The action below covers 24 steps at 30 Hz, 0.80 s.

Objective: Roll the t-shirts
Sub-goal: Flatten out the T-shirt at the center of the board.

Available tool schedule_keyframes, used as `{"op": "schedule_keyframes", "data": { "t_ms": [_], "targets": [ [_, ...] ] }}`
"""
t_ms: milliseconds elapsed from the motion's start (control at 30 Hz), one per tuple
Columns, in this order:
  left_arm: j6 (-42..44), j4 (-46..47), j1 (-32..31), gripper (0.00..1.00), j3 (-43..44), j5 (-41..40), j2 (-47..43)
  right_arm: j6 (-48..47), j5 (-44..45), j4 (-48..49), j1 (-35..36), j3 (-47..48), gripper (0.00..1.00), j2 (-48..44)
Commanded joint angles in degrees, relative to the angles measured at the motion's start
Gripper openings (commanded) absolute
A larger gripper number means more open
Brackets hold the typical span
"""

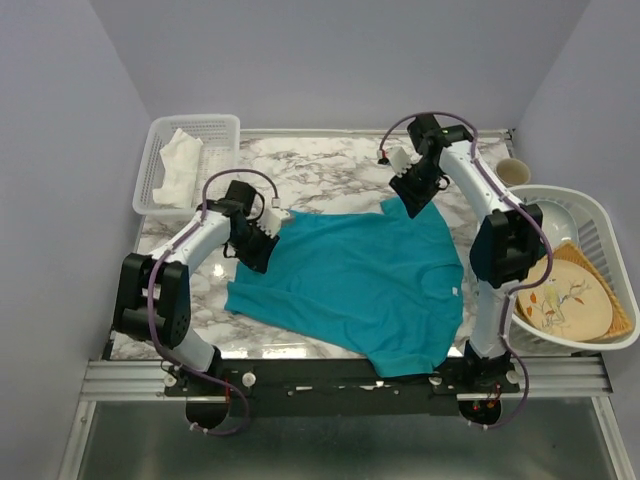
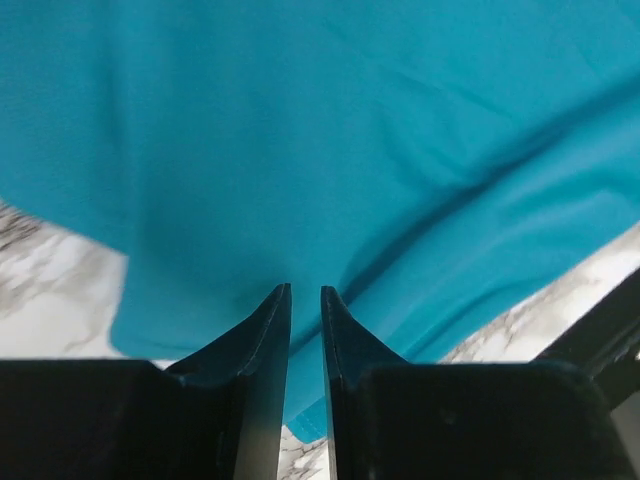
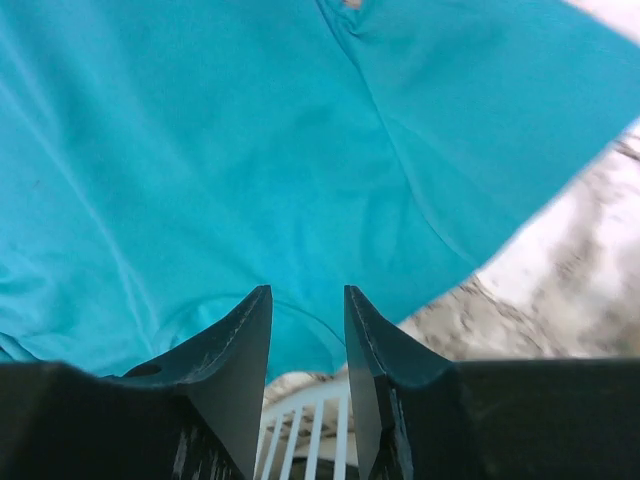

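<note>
T-shirt (image 1: pixel 350 280), teal-blue and short-sleeved, lies spread flat between the two grippers on the marble-patterned table (image 1: pixel 330 165). Its neck opening is on the near right side and one sleeve reaches the near table edge by the right arm's base. The right arm (image 1: pixel 495 235) rises along the shirt's right edge, its dark elbow standing between the cloth and a big white basket (image 1: pixel 612 232) that sits well to the right of the right gripper. In that basket lie a pale bowl (image 1: pixel 556 222) and a tan plate (image 1: pixel 565 300) painted with a twig and leaves. The left arm (image 1: pixel 185 250) bends in from the left over bare marble. Beyond and to the left of the left gripper is a smaller white mesh basket (image 1: pixel 218 124) holding a crumpled white cloth (image 1: pixel 180 160). A small cup (image 1: pixel 513 171) stands to the right of the right gripper, just behind the big basket. The right gripper (image 3: pixel 308 290) sits at the shirt's far sleeve tip, its jaws plainly parted and clamping nothing, with teal cloth filling the view past the tips and white slats low in the gap. The left gripper (image 2: pixel 306 290) is at the shirt's left edge, over the fabric. Its jaws are only a narrow slit apart, and I cannot tell whether they nip the cloth.
</note>
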Motion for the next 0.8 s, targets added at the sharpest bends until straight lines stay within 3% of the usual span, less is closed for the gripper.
{"op": "schedule_keyframes", "data": {
  "t_ms": [0, 133, 167, 300, 400, 500, 633, 733, 767],
  "targets": [
    [11.16, -6.40, -5.49, 0.26, -2.39, -0.82, 2.78, 1.81, -3.20, -1.36, 0.71, 2.41, 0.44, 7.87],
    [17.75, -12.53, -9.63, 0.24, -2.22, 0.03, 4.29, 1.72, -3.90, -1.89, 0.71, 2.59, 0.44, 9.01],
    [23.16, -14.73, -11.81, 0.24, -2.13, 0.31, 3.67, 1.72, -4.08, -2.15, 0.71, 2.42, 0.44, 9.10],
    [37.58, -26.25, -15.86, 0.25, -2.04, 3.46, -2.65, 1.28, -4.79, -2.85, 0.71, -0.21, 0.44, 7.35],
    [41.92, -33.02, -18.24, 0.25, -1.78, 9.08, -7.22, 1.72, -5.66, -4.08, 0.80, -1.01, 0.44, 7.17],
    [38.70, -33.05, -18.51, 0.26, -0.21, 12.87, -10.91, 2.34, -9.44, -4.26, 2.37, -3.11, 0.44, 3.93],
    [18.53, -14.82, -16.68, 0.39, 2.43, 4.45, -12.59, -0.64, -11.28, -1.02, 7.55, -7.25, 0.44, -0.38],
    [9.19, -6.27, -8.69, 0.43, 5.86, 4.87, -9.80, -1.70, -11.64, 4.08, 12.21, -7.78, 0.44, -0.22],
    [2.54, -4.93, -3.62, 0.46, 7.00, 5.14, -8.91, -1.88, -11.82, 4.78, 13.35, -7.08, 0.45, 1.61]
  ]
}}
